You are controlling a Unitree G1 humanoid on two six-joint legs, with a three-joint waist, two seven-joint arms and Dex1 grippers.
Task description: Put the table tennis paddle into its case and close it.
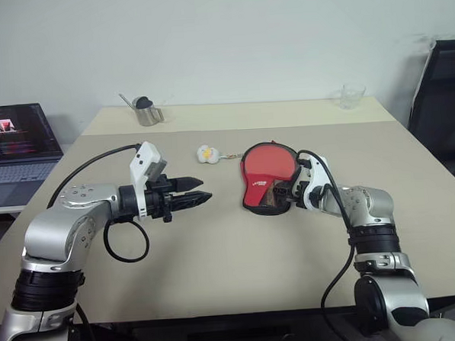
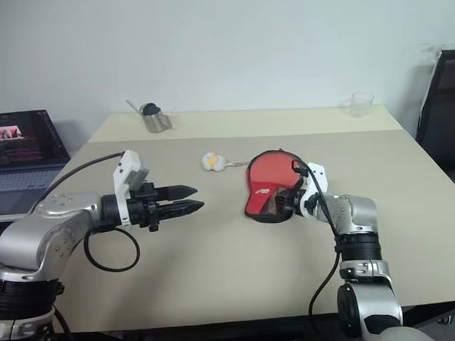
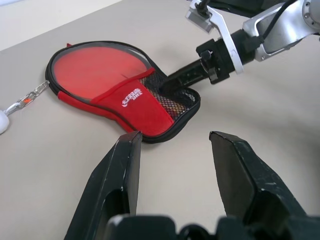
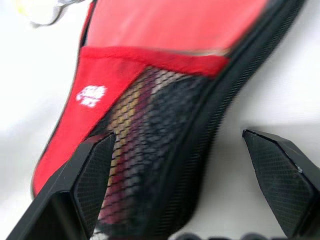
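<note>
The case (image 1: pixel 263 178) is seen lying flat on the worktop (image 1: pixel 240 269) a little right of centre, with the table tennis paddle (image 3: pixel 95 65) already inside it: the red blade shows through the open mouth at the far end and the striped handle can be made out beneath the black mesh pocket at the near end. The case is judged to be light, soft fabric that will crumple and slide on the smooth worktop if pulled from one side only, while the paddle inside lends it stiffness; the black edging at the handle end is judged the best place for a steadying hold while the zip is drawn. A small white keyring charm (image 1: pixel 206 153) lies just beside the case at about its ten o'clock. The right hand (image 4: pixel 185 165) is spread wide, its fingers straddling the mesh end of the case, and nothing is gripped. The left hand (image 1: pixel 199 192) is held above the worktop, well apart from the case at its nine o'clock, partly open and empty.
</note>
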